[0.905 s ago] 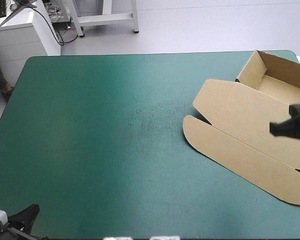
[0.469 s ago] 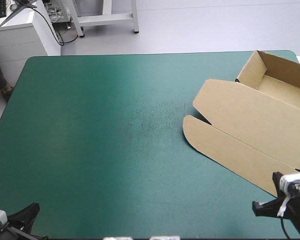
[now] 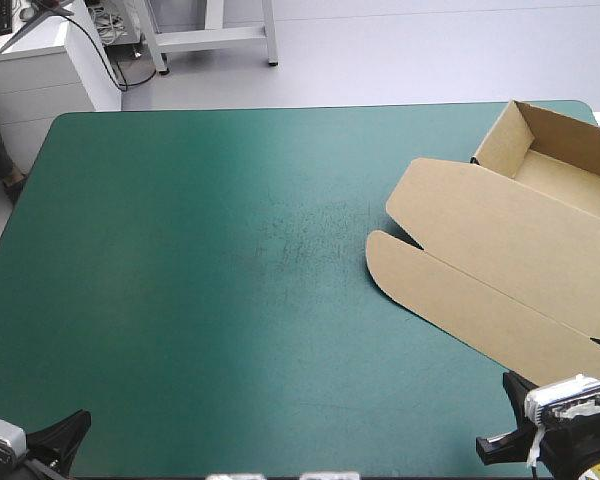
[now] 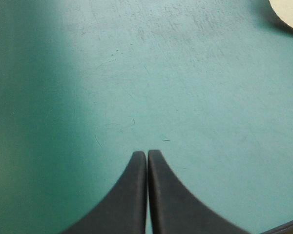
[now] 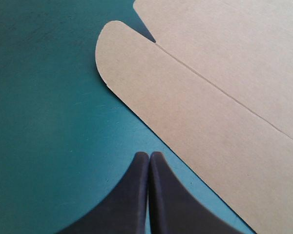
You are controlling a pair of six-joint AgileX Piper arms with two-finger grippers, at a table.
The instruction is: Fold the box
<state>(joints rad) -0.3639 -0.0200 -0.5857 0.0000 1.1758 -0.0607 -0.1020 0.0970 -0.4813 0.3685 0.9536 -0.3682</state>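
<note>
The brown box [image 3: 500, 240] lies at the table's right side as an open tray with raised walls at the far right, its lid [image 5: 219, 92] spread flat toward the middle. My right gripper [image 3: 492, 448] is shut and empty at the front edge, just short of the lid's near border, its tips [image 5: 149, 155] over the teal-green cover. Down at the front left corner my left gripper [image 3: 70, 428] is also shut with nothing in it, far from the box. In the left wrist view its tips [image 4: 147, 153] point across bare cover, with one rounded lid flap [image 4: 289, 14] far ahead.
The teal-green cover [image 3: 200, 260] stretches wide between the two grippers and left of the box. The tray's far wall [image 3: 555, 125] stands near the table's back right corner.
My right arm has pulled back from above the box lid to the table's front right edge. The left gripper has shifted slightly. The box has not moved.
</note>
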